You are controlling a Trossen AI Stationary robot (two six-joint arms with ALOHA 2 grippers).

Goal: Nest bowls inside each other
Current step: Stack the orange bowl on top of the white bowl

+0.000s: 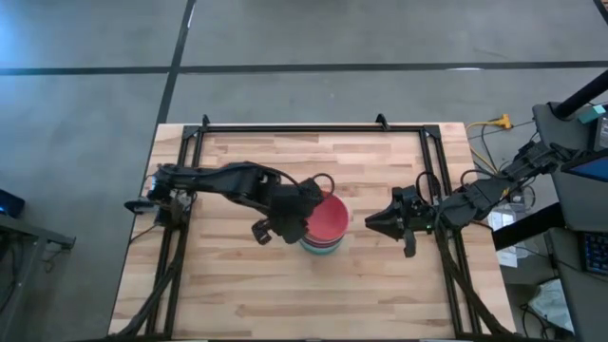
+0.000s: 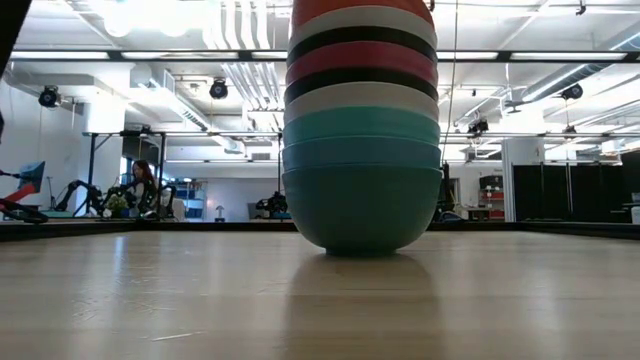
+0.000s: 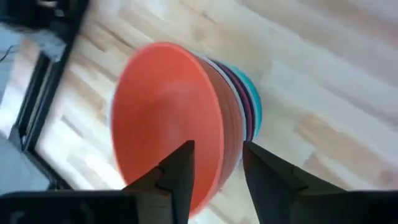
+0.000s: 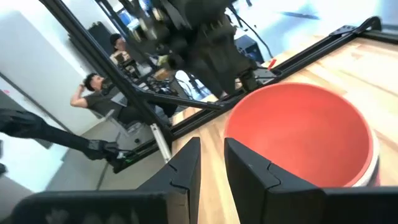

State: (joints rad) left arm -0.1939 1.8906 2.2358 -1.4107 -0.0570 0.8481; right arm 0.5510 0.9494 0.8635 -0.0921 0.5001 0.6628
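A stack of nested bowls [image 1: 325,233] stands at the table's middle, resting on its bottom teal bowl [image 2: 362,210]. The red bowl [image 3: 165,118] sits on top, with white, black, magenta and blue rims below it. My left gripper [image 3: 217,149] hangs open just above the stack's left side. One of its fingers is over the inside of the red bowl's rim and one over the outside, touching nothing. My right gripper [image 1: 370,222] waits to the stack's right, pointing at it, open a little with nothing between its fingers [image 4: 211,149].
A dark metal frame [image 1: 313,126] runs around the tabletop's far and side edges. Bare wood [image 1: 313,294] lies between the stack and the table's near edge. People [image 4: 93,87] are in the room beyond the table.
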